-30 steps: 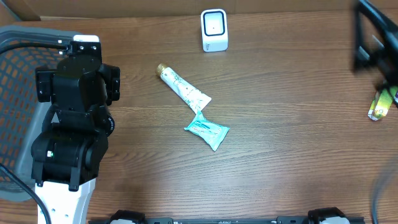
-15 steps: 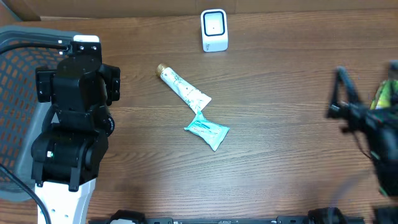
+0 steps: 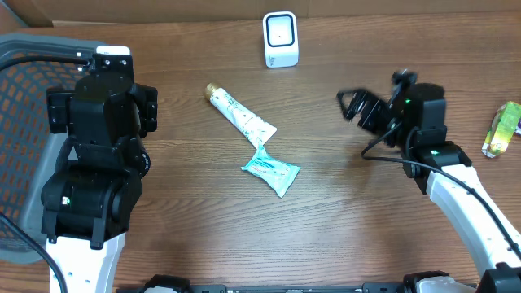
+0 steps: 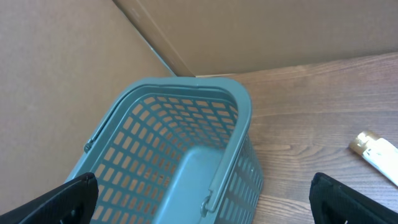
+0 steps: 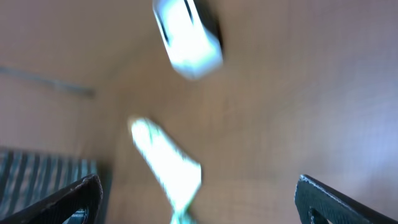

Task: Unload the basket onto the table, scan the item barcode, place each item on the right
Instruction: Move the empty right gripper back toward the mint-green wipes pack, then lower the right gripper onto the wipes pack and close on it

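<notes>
Two grippers are reported, both released and empty.

Overhead view: the tube (image 3: 241,119) lies flat on the table (image 3: 366,220), near the middle. Its long axis runs on a diagonal, with the cap toward the far left and the crumpled teal tail toward the near right. Whether that tail is part of the tube or a separate packet touching it cannot be told. The scanner (image 3: 281,39) stands upright at the far edge, well apart from the tube. The right gripper (image 3: 348,107) hovers to the right of the tube with jaws spread, pointing leftward toward it. The left arm (image 3: 94,155) sits beside the basket (image 3: 24,61), and its own body hides its gripper.

Left wrist view: the left gripper (image 4: 204,182) has its jaws wide apart with nothing between them. It faces the basket, and only the tube's cap and part of its white body show at the right edge.

Right wrist view: the picture is blurred. The fingers (image 5: 62,199) stand wide apart at the lower corners. The tube sits ahead and slightly left of centre, and the scanner is beyond it.

Judgement: the right gripper is better placed. The coming reach goes leftward and down, and the jaws need to be turned to close across the tube's diagonal.
</notes>
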`<state>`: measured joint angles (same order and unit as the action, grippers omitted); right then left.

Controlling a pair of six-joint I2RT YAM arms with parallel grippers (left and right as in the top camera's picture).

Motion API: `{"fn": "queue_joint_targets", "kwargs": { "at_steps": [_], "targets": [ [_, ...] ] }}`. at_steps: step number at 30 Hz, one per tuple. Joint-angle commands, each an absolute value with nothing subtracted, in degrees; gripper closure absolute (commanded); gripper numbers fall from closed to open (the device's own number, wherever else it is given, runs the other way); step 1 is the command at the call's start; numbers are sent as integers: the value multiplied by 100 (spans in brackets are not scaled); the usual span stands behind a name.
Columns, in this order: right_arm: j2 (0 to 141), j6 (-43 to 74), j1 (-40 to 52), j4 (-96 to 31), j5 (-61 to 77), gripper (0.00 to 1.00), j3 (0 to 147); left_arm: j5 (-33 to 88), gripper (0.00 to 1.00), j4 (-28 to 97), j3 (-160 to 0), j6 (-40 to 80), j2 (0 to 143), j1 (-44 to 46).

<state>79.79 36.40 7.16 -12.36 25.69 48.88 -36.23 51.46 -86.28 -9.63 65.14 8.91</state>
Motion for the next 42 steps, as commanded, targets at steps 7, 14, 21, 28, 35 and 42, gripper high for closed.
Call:
{"fn": "queue_joint_targets", "kwargs": {
  "at_steps": [7,14,21,28,35,42],
  "targets": [
    [7922,2954,714,-3326,4101,0,4899,-3614,0,5120,-8639,-1009,6525,893],
    [8173,3087,762,-2331,4982,0,4152,-3614,0,5120,-8639,-1009,6525,893],
    [8615,3301,1286,-1452,4838,0,3844,-3614,0,5120,-8639,-1009,6525,893],
    [9120,4263,2543,-926,3328,0,3844,-3614,0,5120,-8639,-1009,6525,893],
    [9601,4829,2661,-242,3046,0,3844,-3614,1,5120,-8639,-1009,6525,893],
    [10333,5107,2663,537,3319,0,3844,-3614,0,5120,-8639,-1009,6525,893]
  ]
}}
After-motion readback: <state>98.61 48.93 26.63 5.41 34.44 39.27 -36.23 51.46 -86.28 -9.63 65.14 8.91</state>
